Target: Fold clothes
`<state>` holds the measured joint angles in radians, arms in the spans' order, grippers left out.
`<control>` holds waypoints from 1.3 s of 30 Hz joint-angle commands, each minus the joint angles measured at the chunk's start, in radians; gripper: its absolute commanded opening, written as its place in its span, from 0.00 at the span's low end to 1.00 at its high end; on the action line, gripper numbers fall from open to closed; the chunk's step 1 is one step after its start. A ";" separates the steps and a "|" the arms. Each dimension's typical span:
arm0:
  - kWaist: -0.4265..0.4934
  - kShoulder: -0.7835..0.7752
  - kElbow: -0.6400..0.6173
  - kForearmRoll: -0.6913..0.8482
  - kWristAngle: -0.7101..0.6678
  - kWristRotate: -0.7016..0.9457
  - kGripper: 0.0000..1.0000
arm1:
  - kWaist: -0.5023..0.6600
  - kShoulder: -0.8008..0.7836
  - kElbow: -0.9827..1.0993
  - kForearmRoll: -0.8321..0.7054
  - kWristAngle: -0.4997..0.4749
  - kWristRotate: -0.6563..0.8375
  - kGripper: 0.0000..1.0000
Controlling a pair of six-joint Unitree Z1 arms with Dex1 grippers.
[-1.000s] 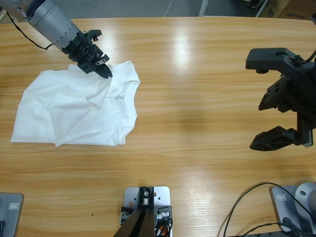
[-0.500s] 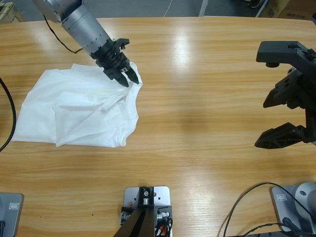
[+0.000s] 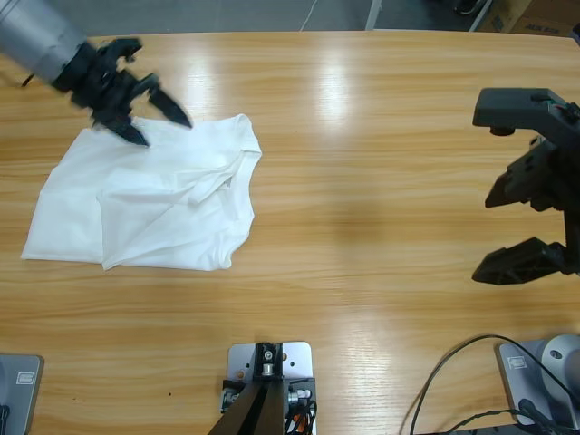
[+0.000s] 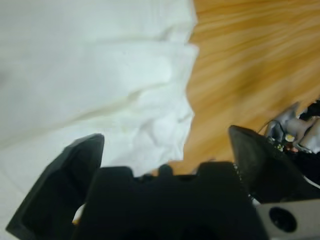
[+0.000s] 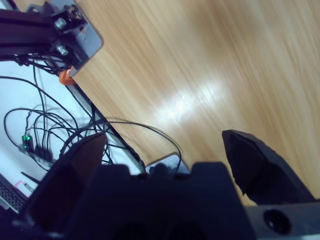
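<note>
Overall, one long wooden table [image 3: 381, 181] fills the high view, with two arms over it. Left arm enters from the upper left corner, silver forearm cut off by the frame edge. Left gripper [image 3: 154, 116] hangs over the far left part of the table, above the shirt's upper edge, jaws spread wide and holding nothing. Left wrist view confirms: both black jaws stand well apart, white cloth below and between them, bare wood to one side. Right arm comes in from the right edge, mostly out of frame. Right gripper [image 3: 515, 227] hovers over bare wood, well apart from the garment, jaws splayed wide and empty. Right wrist view shows table edge, a metal bracket and loose cables [image 5: 75, 130] beyond it.

Count: one T-shirt [image 3: 145, 204], white, lying crumpled on the left half of the table. One sleeve or flap is folded diagonally across the body; ridges run toward the upper right corner. Chest lettering cannot be made out among the folds. Neck opening not distinguishable.
</note>
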<state>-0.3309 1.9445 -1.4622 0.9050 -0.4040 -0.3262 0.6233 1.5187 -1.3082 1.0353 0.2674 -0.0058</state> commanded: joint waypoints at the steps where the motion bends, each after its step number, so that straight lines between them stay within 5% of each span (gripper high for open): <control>1: 0.010 -0.150 0.483 -0.318 0.014 -0.125 0.95 | -0.008 -0.041 0.050 -0.008 0.016 0.002 0.95; 14: 0.097 -0.358 0.653 -0.551 -0.086 -0.124 0.95 | 0.007 -0.050 0.068 0.002 0.015 0.016 0.95; 30: 0.315 -0.303 0.730 -0.569 -0.082 -0.070 0.95 | 0.023 -0.048 0.075 0.013 0.013 0.029 0.95; 39: 0.325 -0.226 0.709 -0.569 -0.114 -0.031 0.95 | 0.024 -0.043 0.073 0.015 0.010 0.033 0.95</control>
<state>-0.0195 1.6320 -0.7530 0.3498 -0.4784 -0.3876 0.6339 1.4778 -1.2661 1.0372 0.2695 0.0151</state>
